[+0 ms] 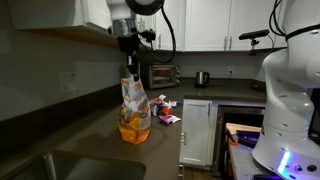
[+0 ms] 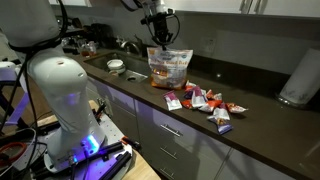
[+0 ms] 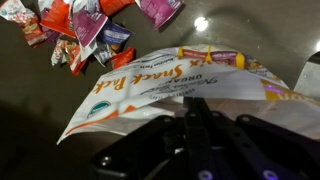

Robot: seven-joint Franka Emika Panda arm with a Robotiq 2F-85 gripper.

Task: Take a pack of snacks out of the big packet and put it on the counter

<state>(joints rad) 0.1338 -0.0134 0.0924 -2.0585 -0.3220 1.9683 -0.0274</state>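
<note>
The sink sits at the near end of the counter; further along the big packet stands upright, the gripper at its top edge, fingers close together, whether pinching it I can't tell; small packs lie just right

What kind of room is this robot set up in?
Most likely a home kitchen: a long dark counter with a steel sink set into it, a toaster oven and a kettle at the back, and white cabinets below.
</note>
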